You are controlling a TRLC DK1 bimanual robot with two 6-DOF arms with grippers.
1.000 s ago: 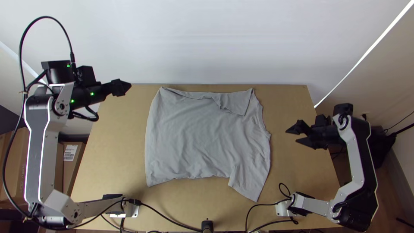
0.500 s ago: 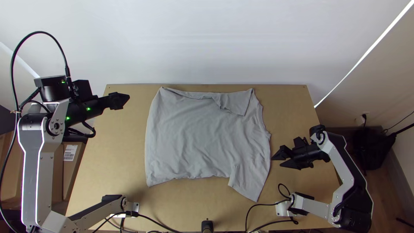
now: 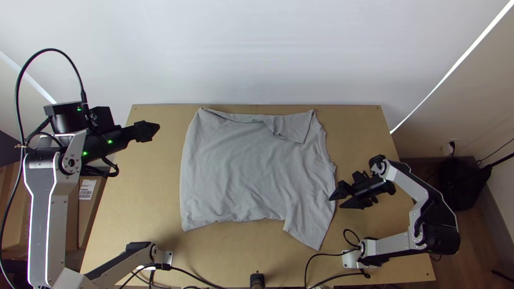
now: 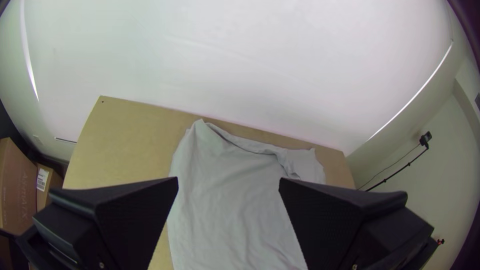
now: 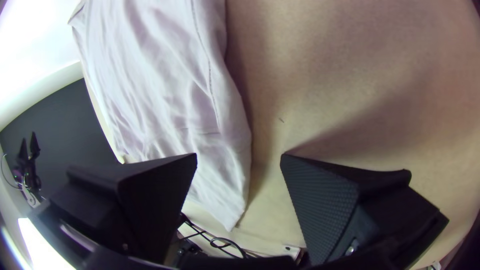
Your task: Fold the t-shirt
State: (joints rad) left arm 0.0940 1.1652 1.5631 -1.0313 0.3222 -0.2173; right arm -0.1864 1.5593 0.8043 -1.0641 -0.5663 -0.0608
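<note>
Right gripper (image 5: 239, 154) sits beside the grey T-shirt (image 3: 257, 166), fingers parted, likely to pinch it; left gripper (image 4: 229, 178), also spread, hangs apart

the shirt (image 3: 251, 171) is plain grey, the table (image 3: 144, 198) light tan, the wall (image 3: 257, 48) white. the left arm (image 3: 42, 230) is silver-grey and black with green lights (image 3: 110, 142), the right arm (image 3: 404, 179) silvery white and black. the left hand (image 3: 155, 128) is black, the right hand (image 3: 335, 203) black with what may be fine cross-hatching inside.
</note>
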